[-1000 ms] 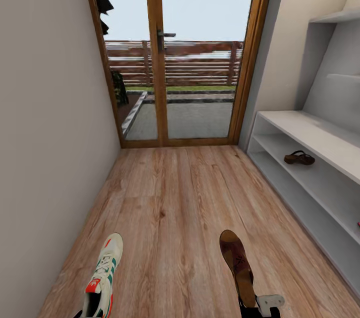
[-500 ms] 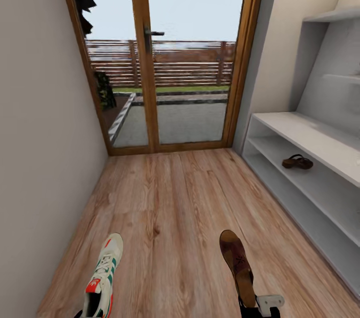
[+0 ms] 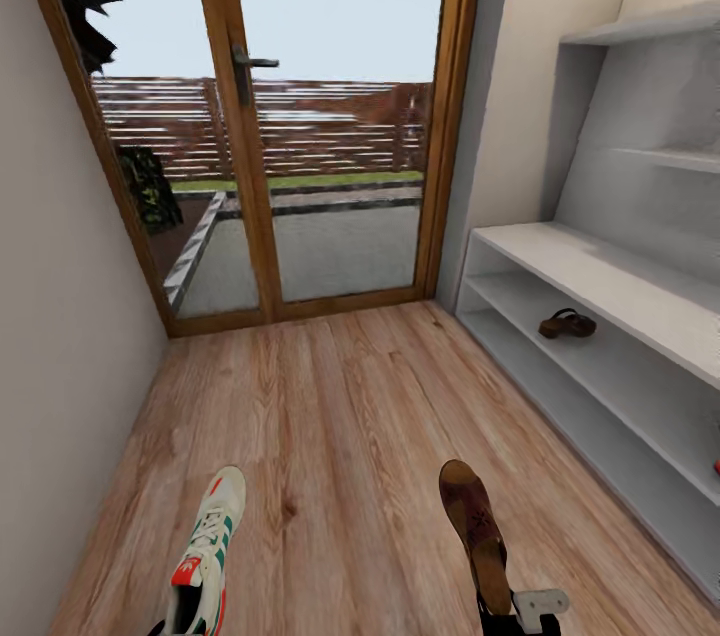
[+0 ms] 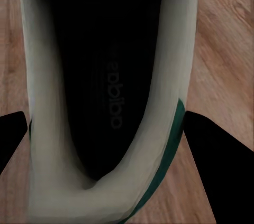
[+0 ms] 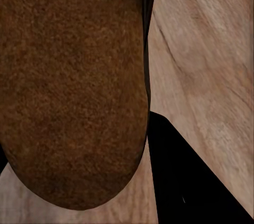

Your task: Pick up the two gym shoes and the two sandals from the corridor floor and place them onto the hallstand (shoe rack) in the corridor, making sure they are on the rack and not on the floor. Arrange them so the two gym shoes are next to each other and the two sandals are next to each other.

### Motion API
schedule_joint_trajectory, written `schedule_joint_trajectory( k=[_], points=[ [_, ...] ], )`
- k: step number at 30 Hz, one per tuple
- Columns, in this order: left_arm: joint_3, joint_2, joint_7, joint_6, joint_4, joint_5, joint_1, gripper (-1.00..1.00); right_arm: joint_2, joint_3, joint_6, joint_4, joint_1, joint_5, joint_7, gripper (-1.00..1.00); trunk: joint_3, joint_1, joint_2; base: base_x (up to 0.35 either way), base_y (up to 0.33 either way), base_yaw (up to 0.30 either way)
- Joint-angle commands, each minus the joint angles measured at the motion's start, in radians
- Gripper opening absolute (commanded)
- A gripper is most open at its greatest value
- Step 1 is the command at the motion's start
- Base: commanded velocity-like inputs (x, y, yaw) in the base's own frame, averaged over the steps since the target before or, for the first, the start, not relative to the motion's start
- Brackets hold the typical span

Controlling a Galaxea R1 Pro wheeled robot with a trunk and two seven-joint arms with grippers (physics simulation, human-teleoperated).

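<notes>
Brown sandal (image 3: 568, 324) already parked on the middle shelf of the hallstand (image 3: 600, 276), so one of four looks done. There's also a tiny red speck at the right edge of the head view on a lower shelf, could be the heel of a gym shoe, but it's too cut off for me to call it.

The other two are in hand, so to speak. The left claw (image 4: 106, 139) has its dark fingers on either side of a gym shoe (image 3: 205, 551), closed around the heel end; in the left wrist view you look straight down into the shoe's dark insole with the green stripe along one side. The right claw (image 5: 143, 145) is holding the second sandal (image 3: 475, 526); its fuzzy brown footbed dominates the right wrist view with one dark finger just beside it. I can't see the other finger there, but the sandal sticks out from the claw in the head view, so I'd say it's gripped.

Both carried shoes hover over the corridor floor (image 3: 340, 416), with the rack off to the right and the glass door (image 3: 300, 116) ahead.

What's left, as I read it: sandal goes next to its mate on that shelf, gym shoe onto the rack, and its partner has to end up right beside it.
</notes>
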State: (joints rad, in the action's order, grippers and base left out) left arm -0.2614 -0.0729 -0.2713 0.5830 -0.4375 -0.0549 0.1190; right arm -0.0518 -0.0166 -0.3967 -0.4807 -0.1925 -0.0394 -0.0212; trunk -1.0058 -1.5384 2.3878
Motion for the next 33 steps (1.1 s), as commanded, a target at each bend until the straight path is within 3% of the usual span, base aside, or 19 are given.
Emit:
schedule_joint_trajectory(
  k=[1,15,33],
  points=[
    [-0.009,0.001,-0.008,0.002,0.0,-0.005,0.001,-1.0,0.0,-0.002,-0.002,0.001,-0.001,0.0,-0.002,-1.0,-0.001,0.0,0.0,0.314,0.153,-0.263],
    [-0.009,0.001,-0.008,0.002,0.0,-0.006,0.001,-1.0,0.0,-0.002,-0.002,0.001,-0.001,0.0,-0.002,-1.0,-0.001,0.0,0.0,0.323,0.122,-0.263],
    [-0.009,0.001,-0.008,0.002,0.0,-0.005,0.001,-1.0,0.0,-0.002,-0.002,0.001,-0.001,0.0,-0.002,-1.0,-0.001,0.0,0.0,0.276,0.235,-0.263]
  ],
)
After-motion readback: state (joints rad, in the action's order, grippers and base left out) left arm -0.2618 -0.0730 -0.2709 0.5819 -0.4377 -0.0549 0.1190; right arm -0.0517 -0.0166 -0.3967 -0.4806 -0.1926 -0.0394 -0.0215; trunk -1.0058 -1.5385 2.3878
